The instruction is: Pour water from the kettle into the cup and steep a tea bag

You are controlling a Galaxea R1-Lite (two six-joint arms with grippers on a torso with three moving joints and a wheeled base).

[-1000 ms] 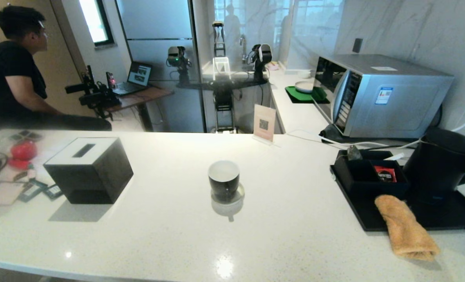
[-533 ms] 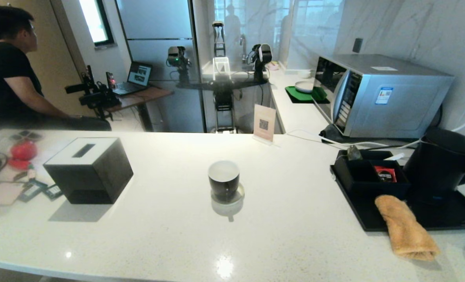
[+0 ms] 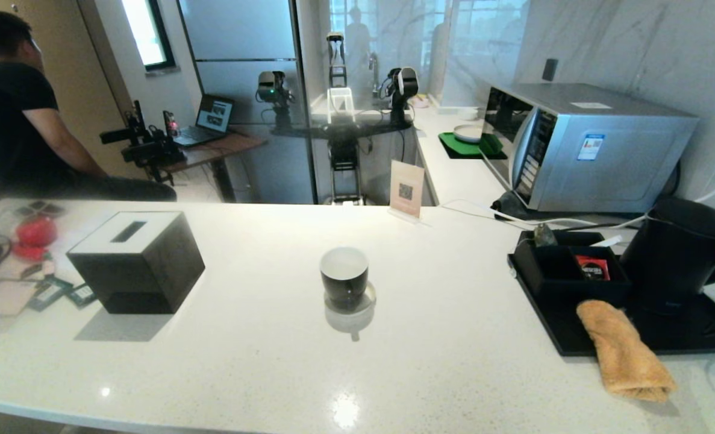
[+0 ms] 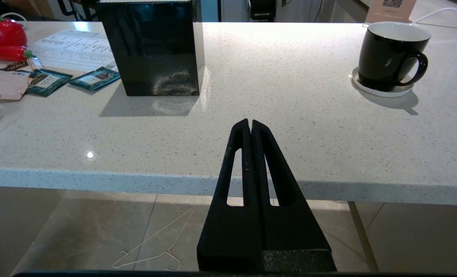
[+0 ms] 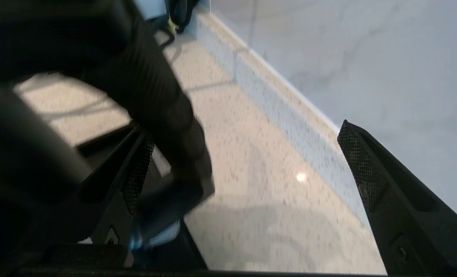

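From my station, nearest to me the left gripper (image 4: pixel 250 124) hangs parked off the desk's front edge, its fingers pressed together on nothing, tiled floor with a wire hanger (image 4: pixel 153 246) below it. The desk (image 3: pixel 261 361) is white speckled stone, glossy, throwing back ceiling light.

I take the cup (image 3: pixel 344 277) as my landmark: black outside, white inside, on a pale coaster (image 3: pixel 366 299) mid-desk; the left wrist view shows a loop handle on it. Left of the cup stands a black box (image 3: pixel 137 260) with a slotted white top, and beyond that, at the desk's left end, lie teal packets (image 4: pixel 93 77), papers and red plastic fruit (image 3: pixel 35 231).

Right of the cup a black tray (image 3: pixel 553 325) carries an orange cloth (image 3: pixel 625 352) hanging over its near edge, a black organiser with a red packet (image 3: pixel 592 267), the grey-green tea bag (image 3: pixel 544 235) on the organiser's far rim, and the kettle (image 3: pixel 676 253) at the far right of the tray. The right gripper (image 5: pixel 243 165) is by the kettle's handle (image 5: pixel 163 115), fingers spread wide, one finger (image 5: pixel 138 175) passing inside the handle loop, the other out toward the marble wall; I cannot tell if anything touches.

Behind the cup stands a small card sign (image 3: pixel 406 188), farther right a silver microwave (image 3: pixel 580 147). Past the desk: glass partitions, a laptop (image 3: pixel 209 117) on a side table, and a person in black (image 3: pixel 14 120) seated far left.
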